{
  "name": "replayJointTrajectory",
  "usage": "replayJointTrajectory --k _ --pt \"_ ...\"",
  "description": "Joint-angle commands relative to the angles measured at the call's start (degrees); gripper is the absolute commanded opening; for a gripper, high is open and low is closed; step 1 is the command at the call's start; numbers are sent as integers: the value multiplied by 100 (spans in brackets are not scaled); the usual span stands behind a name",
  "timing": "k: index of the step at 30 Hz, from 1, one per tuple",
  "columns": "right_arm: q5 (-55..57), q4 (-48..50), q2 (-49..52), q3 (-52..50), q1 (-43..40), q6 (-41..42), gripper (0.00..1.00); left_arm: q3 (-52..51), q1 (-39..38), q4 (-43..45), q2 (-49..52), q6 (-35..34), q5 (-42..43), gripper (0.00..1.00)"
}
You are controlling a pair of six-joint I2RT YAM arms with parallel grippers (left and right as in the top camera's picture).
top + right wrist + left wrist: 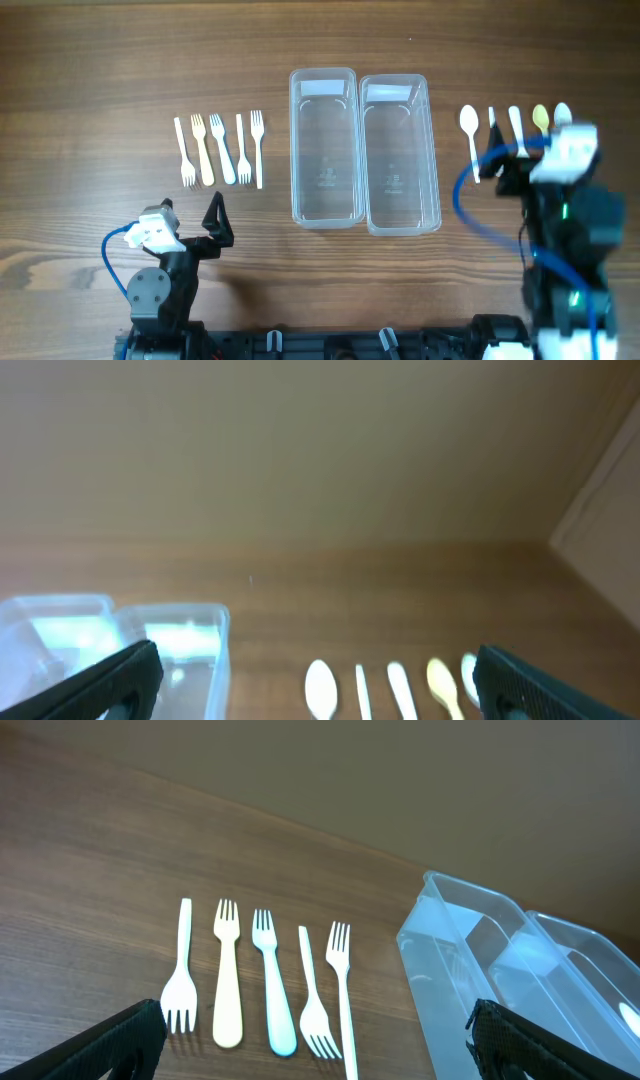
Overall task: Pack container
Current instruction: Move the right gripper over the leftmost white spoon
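Observation:
Two clear plastic containers stand side by side mid-table, the left one [324,145] and the right one [400,152]; both look empty. Several plastic forks [218,148] lie in a row to their left, also in the left wrist view [262,980]. Several plastic spoons [512,128] lie in a row to the right, also in the right wrist view [395,686]. My left gripper [217,222] is open and empty, below the forks. My right gripper [508,165] is open and empty, over the spoons' lower ends.
The wooden table [100,90] carries nothing else. The arm bases stand at the front edge, the left arm base [155,295] and the right arm base [570,290]. A blue cable [470,215] loops beside the right arm.

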Motion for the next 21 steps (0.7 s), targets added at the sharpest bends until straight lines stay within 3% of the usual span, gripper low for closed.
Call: replayJointTrajectory --k 1,10,15,21 --pt "157 -721 1432 1163 35 -402 100 -37 -31 24 -46 138 -50 100" --pt "149 -2981 3875 3344 20 -896 100 -37 -31 24 -46 138 -52 100" --pt "-321 -2922 4026 3418 17 -599 100 -37 -31 24 -46 138 -52 100" --pt "120 -2887 4030 3418 13 -619 95 -37 -31 24 -46 138 -52 100"
